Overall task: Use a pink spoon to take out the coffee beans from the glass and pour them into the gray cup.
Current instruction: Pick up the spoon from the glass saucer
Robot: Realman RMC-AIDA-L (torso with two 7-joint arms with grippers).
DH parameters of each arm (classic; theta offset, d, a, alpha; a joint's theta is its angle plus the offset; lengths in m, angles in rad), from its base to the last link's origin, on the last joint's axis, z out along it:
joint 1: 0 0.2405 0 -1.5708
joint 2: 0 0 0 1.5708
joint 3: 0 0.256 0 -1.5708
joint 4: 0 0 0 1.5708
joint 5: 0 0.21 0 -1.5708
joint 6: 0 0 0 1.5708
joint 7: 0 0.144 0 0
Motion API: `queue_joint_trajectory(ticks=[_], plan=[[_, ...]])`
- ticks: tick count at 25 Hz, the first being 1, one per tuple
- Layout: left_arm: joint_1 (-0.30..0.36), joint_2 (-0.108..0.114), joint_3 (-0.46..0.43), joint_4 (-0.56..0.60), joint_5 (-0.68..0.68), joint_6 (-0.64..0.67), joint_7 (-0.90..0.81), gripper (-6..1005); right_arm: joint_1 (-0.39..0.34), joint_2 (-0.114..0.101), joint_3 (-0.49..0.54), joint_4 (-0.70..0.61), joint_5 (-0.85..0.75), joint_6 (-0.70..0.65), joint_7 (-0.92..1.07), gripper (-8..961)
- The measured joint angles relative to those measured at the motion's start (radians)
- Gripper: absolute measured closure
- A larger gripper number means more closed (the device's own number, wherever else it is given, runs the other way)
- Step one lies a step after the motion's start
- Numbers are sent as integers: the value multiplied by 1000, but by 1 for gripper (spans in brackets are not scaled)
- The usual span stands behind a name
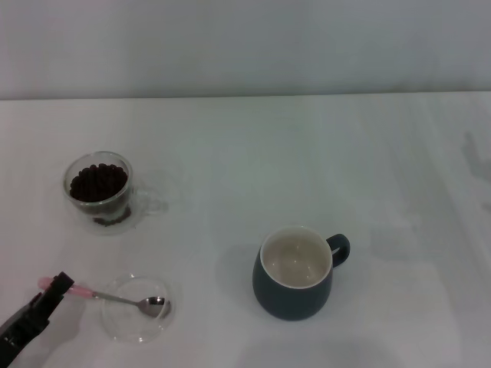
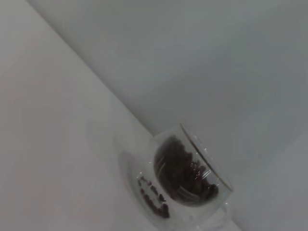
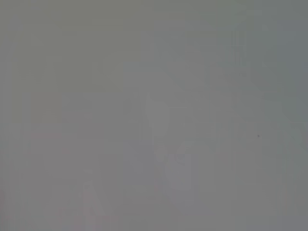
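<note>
Coffee beans [image 1: 98, 182] are seen heaped inside the glass [image 1: 100, 192] at the upper left of the head frame, with the glass stood upright on the white desk [image 1: 307, 153]. Lower down, at the bottom left, the pink spoon [image 1: 115, 297] is laid across a flat clear glass dish [image 1: 136, 308], its metal bowl resting in the dish and its pale handle reaching out toward the frame's left edge. That handle end is met by the left gripper [image 1: 55, 289], brought in low from the bottom left corner; whether it is clamped on the handle or apart cannot be told. The gray cup [image 1: 295, 272] is found right of centre, upright, its cream inside bare, handle turned to the right. In the left wrist view the glass [image 2: 185, 180] is shown tilted at lower centre, beans [image 2: 180, 168] inside.
</note>
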Motion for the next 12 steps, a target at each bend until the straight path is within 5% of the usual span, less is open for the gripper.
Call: queue_joint_trajectory(ticks=[12], plan=[[3, 8, -8, 21, -1, 61, 4, 850, 5, 0, 0, 1, 0, 11, 0, 227]])
